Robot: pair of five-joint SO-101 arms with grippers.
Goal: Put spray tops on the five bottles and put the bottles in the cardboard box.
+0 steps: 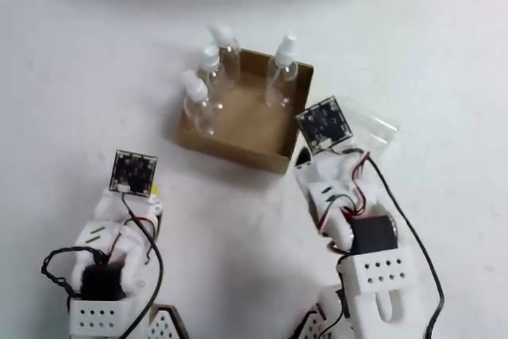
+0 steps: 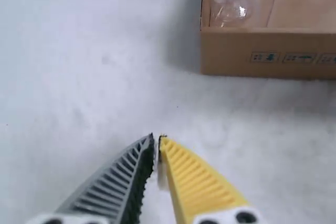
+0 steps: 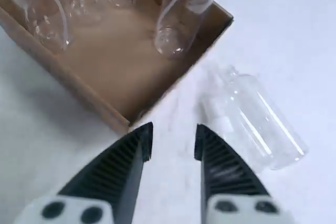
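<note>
Four clear plastic bottles with white spray tops (image 1: 282,77) stand upright inside the shallow brown cardboard box (image 1: 230,151). The step in hand therefore appears to be getting the spray top onto the fifth clear plastic bottle (image 3: 257,124), before it goes into the box. That bottle lies on its side on the white surface (image 1: 79,61), just beside the box's right-hand wall and outside it. Its neck end points roughly toward the box. That neck is bare, and a white top lies loose beside the bottle. The right arm's black-fingered end effector (image 3: 172,135) hangs released, its jaws parted by a moderate gap with nothing between them. It is aimed at the bare surface between the box corner and the lying bottle and touches neither. The next move likely calls for shifting it across over the bottle's body, perhaps with a wider opening. It would then close on the smooth round plastic, which could roll or slip. The left arm's grey-and-yellow end effector (image 2: 157,140) is clenched tip to tip on nothing, low over the surface near the box's front-left side.
</note>
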